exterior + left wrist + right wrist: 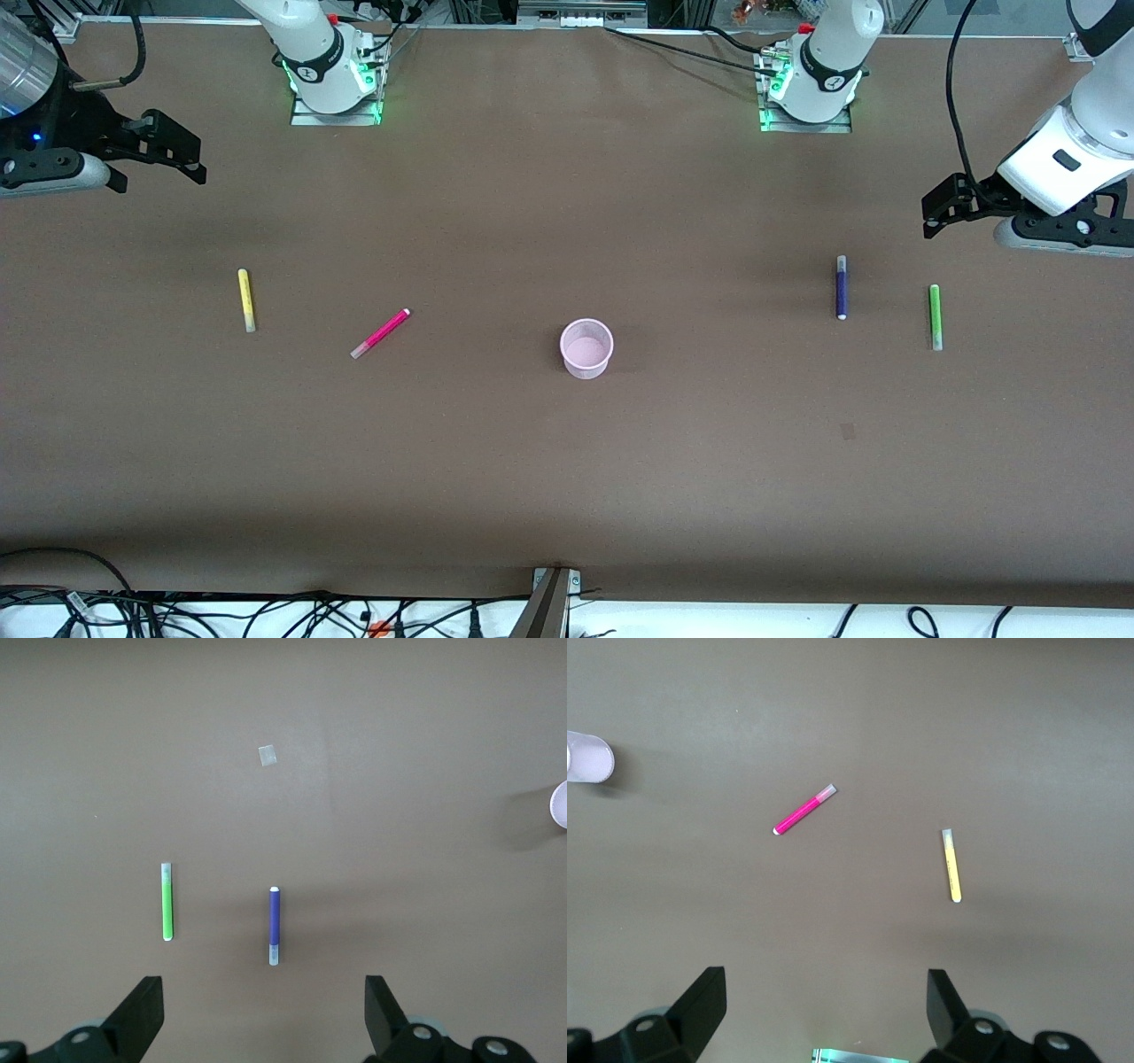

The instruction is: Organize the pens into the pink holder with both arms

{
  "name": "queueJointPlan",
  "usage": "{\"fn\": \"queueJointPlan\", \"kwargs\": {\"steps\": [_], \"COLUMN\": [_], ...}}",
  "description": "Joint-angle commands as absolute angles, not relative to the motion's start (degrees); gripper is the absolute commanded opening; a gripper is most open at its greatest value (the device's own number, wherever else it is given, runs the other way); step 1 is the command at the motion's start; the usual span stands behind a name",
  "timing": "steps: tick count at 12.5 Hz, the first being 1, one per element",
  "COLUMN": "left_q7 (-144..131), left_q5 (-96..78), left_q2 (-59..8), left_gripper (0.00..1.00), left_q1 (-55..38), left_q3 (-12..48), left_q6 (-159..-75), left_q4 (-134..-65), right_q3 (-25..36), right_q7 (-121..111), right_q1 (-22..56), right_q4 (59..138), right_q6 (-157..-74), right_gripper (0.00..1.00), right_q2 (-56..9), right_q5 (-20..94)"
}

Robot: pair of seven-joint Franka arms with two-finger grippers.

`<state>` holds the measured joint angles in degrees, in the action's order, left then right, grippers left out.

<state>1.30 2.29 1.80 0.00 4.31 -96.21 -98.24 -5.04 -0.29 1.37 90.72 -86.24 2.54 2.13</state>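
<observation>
The pink holder (586, 348) stands upright at the table's middle, with no pen showing in it; its edge shows in the left wrist view (560, 804) and the right wrist view (588, 757). The yellow pen (246, 300) (951, 866) and the magenta pen (380, 333) (804, 809) lie toward the right arm's end. The dark purple-blue pen (841, 287) (274, 926) and the green pen (935, 316) (166, 901) lie toward the left arm's end. My left gripper (941, 206) (264, 1014) is open and empty, raised at its end of the table. My right gripper (182, 149) (826, 1010) is open and empty, raised at its end.
A small pale patch (848, 431) (267, 755) marks the brown table (567, 478), nearer to the front camera than the dark purple-blue pen. The arm bases (335, 84) (808, 89) with green lights stand along the table's edge farthest from the front camera. Cables (266, 611) lie off the table's nearest edge.
</observation>
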Motion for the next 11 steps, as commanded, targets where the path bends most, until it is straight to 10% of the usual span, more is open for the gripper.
{"fn": "queueJointPlan", "kwargs": {"steps": [1, 11], "left_q7": [2.5, 2.7], "left_q5": [1.2, 3.9], "left_q2": [1.1, -3.9], "left_gripper": [1.00, 1.00], "left_q1": [-0.4, 0.3], "left_q3": [3.9, 3.8], "left_q6": [-94.7, -85.9], "left_q4": [-96.5, -98.6], "right_q3": [-5.8, -5.8], "right_q7": [-1.2, -1.2], "right_q1": [1.2, 1.1], "right_q4": [90.6, 90.5], "right_q6": [-85.7, -85.3], "right_gripper": [1.00, 1.00], "right_q2": [3.1, 2.8], "right_q5": [0.4, 0.4]}}
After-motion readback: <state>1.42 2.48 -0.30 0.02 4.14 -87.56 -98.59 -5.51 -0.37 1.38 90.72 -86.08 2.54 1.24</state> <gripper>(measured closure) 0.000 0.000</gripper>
